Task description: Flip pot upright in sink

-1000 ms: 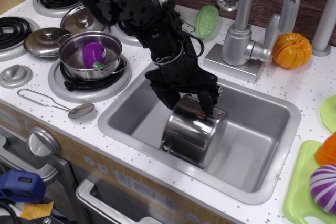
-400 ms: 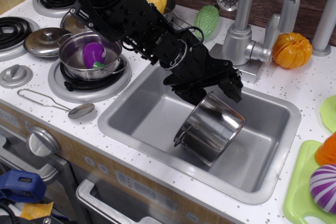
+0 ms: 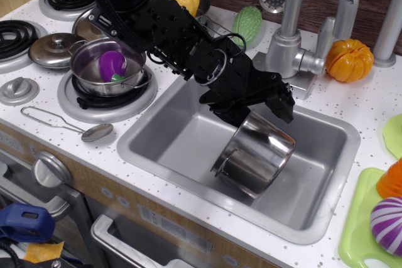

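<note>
The tall shiny steel pot is in the grey sink, tilted with its open rim pointing down and to the left and its base up at the right. My black gripper reaches in from the upper left and is open at the pot's upper end, not holding it. A small wire loop handle shows on the pot's lower left side. The inside of the pot is hidden.
A shallower steel pot with a purple eggplant sits on the burner left of the sink. A ladle lies on the counter. The faucet stands behind the sink. An orange pumpkin and a green vegetable lie at the back.
The pot was tipped with its base up; it has turned a little so its base now faces up and right. The gripper moved right with it.
</note>
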`<state>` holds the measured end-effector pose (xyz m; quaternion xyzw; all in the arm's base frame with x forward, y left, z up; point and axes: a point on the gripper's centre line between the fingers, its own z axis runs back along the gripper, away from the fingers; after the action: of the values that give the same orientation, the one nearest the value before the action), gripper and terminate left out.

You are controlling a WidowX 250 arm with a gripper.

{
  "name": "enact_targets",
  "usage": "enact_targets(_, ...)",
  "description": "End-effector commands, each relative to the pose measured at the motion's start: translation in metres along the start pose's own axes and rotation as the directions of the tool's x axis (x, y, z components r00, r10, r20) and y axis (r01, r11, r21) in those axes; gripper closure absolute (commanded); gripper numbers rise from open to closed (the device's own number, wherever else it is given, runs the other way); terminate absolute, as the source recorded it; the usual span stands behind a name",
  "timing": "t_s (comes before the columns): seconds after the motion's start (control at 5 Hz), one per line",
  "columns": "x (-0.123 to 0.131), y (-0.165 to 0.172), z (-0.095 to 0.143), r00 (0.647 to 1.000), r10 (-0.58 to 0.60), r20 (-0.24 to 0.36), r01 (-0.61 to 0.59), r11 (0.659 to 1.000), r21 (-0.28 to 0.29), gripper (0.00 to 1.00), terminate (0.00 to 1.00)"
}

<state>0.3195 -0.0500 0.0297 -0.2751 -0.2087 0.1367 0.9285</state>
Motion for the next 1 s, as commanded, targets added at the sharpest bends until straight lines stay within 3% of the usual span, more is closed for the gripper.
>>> enact_targets(0.0,0.001,-0.007,0.001,1.0,-0.001,0.027,0.001,1.0,0.015,0.0,0.0)
enact_targets(0.2,-0.001,-0.008,-0.001,0.999,0.019,0.049,-0.02,0.999,0.025,1.0,0.0)
enact_targets(0.4,-0.002,-0.009,-0.002,0.997,0.025,0.069,-0.027,0.999,0.027,1.0,0.0)
enact_targets(0.6,-0.003,-0.016,-0.007,0.996,0.022,0.091,-0.031,0.994,0.1,1.0,0.0)
enact_targets(0.8,-0.003,-0.024,-0.012,0.996,-0.032,0.083,0.01,0.968,0.251,1.0,0.0)
